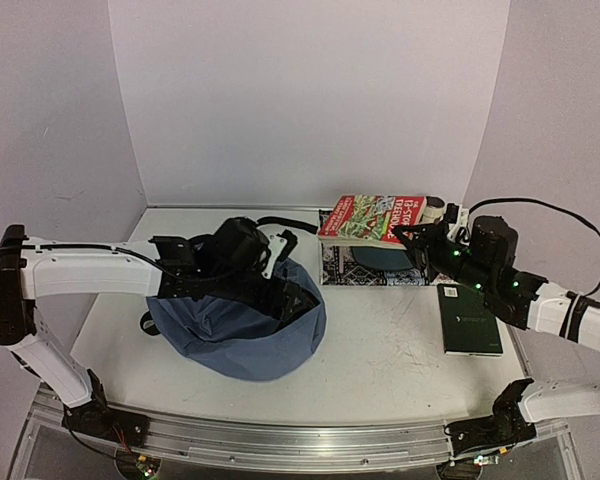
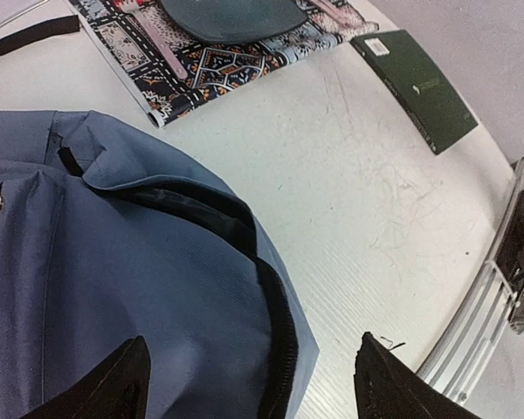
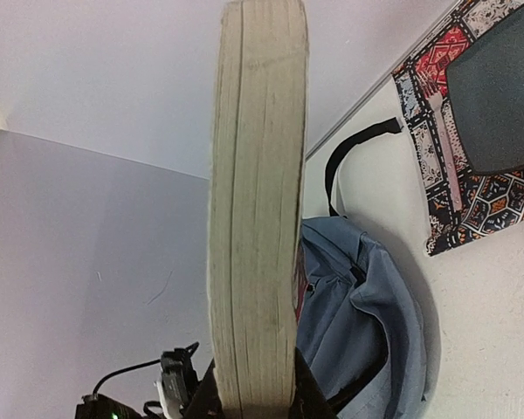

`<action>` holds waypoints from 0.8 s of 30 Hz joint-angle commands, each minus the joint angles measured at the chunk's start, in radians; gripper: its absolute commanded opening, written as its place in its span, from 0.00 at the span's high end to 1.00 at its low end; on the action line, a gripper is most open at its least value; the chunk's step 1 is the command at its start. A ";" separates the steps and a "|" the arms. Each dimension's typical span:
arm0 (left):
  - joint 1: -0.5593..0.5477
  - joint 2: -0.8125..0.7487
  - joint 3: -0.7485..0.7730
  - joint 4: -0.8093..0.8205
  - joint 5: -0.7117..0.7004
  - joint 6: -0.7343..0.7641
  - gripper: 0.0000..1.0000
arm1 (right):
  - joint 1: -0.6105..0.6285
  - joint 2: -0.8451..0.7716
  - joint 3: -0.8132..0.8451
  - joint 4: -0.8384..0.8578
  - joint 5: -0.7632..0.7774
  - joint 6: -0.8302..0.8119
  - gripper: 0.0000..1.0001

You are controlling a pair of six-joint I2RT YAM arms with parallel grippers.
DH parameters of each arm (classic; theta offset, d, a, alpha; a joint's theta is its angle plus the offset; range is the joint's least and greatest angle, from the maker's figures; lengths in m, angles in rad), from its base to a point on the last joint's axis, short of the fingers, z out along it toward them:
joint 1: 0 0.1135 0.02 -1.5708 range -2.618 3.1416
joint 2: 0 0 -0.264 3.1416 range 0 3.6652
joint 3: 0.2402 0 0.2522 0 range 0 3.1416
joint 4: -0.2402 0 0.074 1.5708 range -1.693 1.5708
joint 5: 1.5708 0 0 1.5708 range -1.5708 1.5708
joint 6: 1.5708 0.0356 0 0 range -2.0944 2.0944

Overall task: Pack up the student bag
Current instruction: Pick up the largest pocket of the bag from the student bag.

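Left gripper [image 2: 253,393] hangs with its two black fingers spread wide and nothing clamped between them. Directly beneath it lies the large, soft slate-blue fabric backpack [image 2: 113,262], slumped on the white table [image 1: 380,350]. The backpack's black-lined open mouth runs under the gap between the fingers. A black strap [image 1: 285,222] trails from the backpack onto the table beyond this gripper.

The right gripper [image 1: 412,240] is closed on a thick paperback book with a red and green cover [image 1: 370,218]. It grips the book at the end nearest the wrist and holds it clear of the table, cover up and roughly level; from the wrist view, cream page edges stick straight out from the fingers. Under the book and gripper lies a flat patterned sheet in black, red and white [image 1: 335,262], with a dark teal flat plate [image 1: 380,258] resting on it. Back toward this arm's base lies a thin dark green notebook [image 1: 470,320], flat on the table. The backpack sits well to this gripper's left, apart from the book.
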State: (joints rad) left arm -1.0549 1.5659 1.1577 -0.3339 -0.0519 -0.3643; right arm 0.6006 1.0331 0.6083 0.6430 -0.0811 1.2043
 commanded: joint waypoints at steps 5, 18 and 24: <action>-0.082 0.091 0.139 -0.171 -0.244 0.124 0.19 | 0.000 -0.046 0.008 0.107 0.014 0.002 1.00; -0.095 0.153 0.211 -0.242 -0.323 0.169 0.65 | -0.001 -0.067 -0.006 0.106 0.000 0.009 1.00; -0.093 0.097 0.281 -0.259 -0.415 0.165 0.95 | 0.002 -0.068 -0.014 0.103 -0.028 0.017 1.00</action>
State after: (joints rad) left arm -1.1484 1.7233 1.3402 -0.5909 -0.3743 -0.2026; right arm 0.6006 1.0023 0.5894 0.6423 -0.0883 1.2195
